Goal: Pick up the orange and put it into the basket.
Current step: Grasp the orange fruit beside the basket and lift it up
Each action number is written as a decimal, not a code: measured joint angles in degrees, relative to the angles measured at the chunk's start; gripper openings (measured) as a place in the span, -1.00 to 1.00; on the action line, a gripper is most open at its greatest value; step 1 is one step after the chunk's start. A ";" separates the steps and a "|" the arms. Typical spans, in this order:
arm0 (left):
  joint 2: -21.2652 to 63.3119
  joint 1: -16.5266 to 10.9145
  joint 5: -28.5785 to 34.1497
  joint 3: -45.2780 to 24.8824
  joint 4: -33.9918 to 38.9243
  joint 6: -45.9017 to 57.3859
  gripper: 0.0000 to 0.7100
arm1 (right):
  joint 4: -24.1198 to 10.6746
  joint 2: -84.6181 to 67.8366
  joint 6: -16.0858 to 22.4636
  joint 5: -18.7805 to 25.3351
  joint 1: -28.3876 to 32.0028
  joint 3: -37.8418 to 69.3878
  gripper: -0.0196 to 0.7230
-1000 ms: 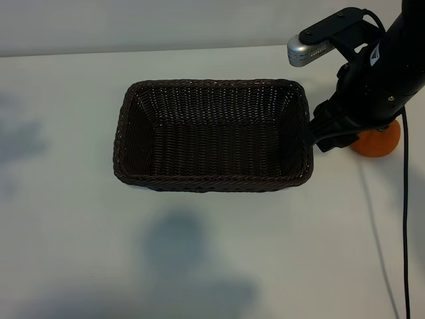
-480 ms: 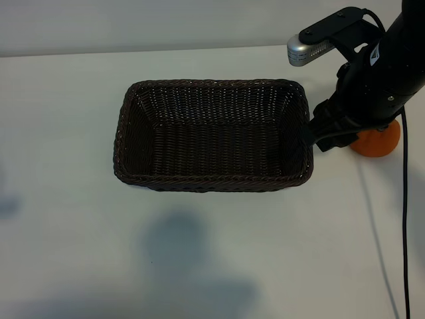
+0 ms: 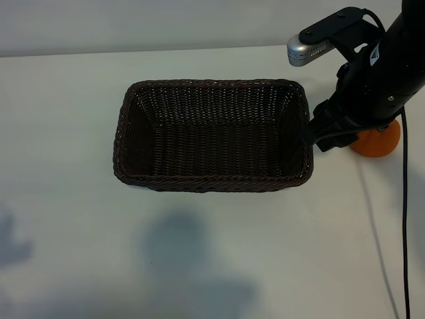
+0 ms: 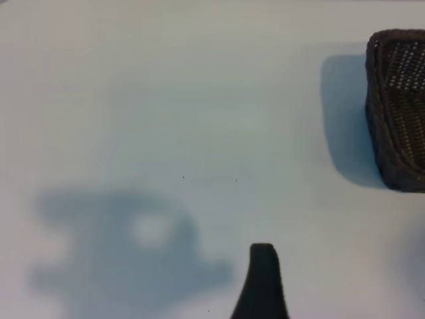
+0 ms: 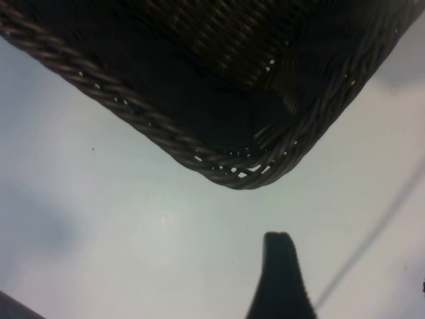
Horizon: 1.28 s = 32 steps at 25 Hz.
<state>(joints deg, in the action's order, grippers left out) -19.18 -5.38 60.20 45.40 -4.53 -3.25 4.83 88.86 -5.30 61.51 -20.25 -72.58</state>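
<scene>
At 3 o'clock of the basket point(image 3: 212, 136), the orange point(image 3: 380, 141) sits under the right gripper point(image 3: 325, 138) — fingers spread, empty. Firm, round, likely rolls — grip across its widest part.

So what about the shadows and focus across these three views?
Exterior view: soft grey shadows fall on the white table below the dark brown woven wicker basket. Left wrist view: an arm-shaped shadow, soft focus. Right wrist view: the basket corner looms dark and blurred.
</scene>
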 joint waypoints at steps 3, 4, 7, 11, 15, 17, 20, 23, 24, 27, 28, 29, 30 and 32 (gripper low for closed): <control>3.82 0.00 -2.22 -2.82 -0.55 -2.07 0.67 | 0.00 0.00 0.00 0.00 0.00 0.00 0.37; 4.98 0.00 -2.84 -3.34 -1.11 -3.14 0.67 | 0.00 0.00 0.00 0.00 0.00 0.00 0.37; 6.87 0.49 -3.50 -4.28 -3.35 -6.94 0.67 | 0.00 0.00 0.00 0.00 0.00 0.00 0.37; 7.00 1.67 -0.46 -4.57 -4.37 -8.11 0.67 | 0.00 0.00 0.00 0.00 0.00 0.00 0.37; 8.08 2.04 2.19 -5.32 -4.02 -7.77 0.67 | -0.06 0.00 -0.06 0.00 0.00 0.00 0.37; 9.77 2.04 2.45 -7.05 -3.66 -7.30 0.67 | -0.06 0.00 -0.13 0.00 0.00 0.00 0.37; 13.03 2.04 3.05 -10.09 -3.35 -6.90 0.67 | -0.06 0.00 -0.13 0.00 0.00 0.00 0.37; 15.81 2.04 3.85 -11.77 -3.15 -6.90 0.67 | -0.06 0.00 -0.13 0.00 0.00 0.00 0.37; 16.71 2.04 4.07 -12.11 -3.05 -6.90 0.67 | -0.06 0.00 -0.13 0.00 0.00 0.00 0.37; 18.91 2.04 5.34 -13.12 -2.70 -6.86 0.67 | -0.06 0.00 -0.13 0.00 0.00 0.00 0.37; 19.37 2.04 5.75 -13.54 -2.63 -6.86 0.66 | -0.06 0.00 -0.13 0.00 0.00 0.00 0.37; 19.61 2.04 6.06 -13.98 -2.57 -6.86 0.66 | -0.06 0.00 -0.13 0.00 0.00 0.00 0.37; 19.62 2.04 6.22 -14.56 -2.30 -6.72 0.64 | -0.06 0.00 -0.13 0.00 0.00 0.00 0.37; 19.62 2.04 6.46 -14.94 -1.23 -5.65 0.59 | -0.06 0.00 -0.13 0.00 0.00 0.00 0.37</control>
<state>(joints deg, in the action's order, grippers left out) 0.43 -3.34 66.65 30.46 -5.77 -8.89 4.77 88.86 -5.43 61.51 -20.25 -72.58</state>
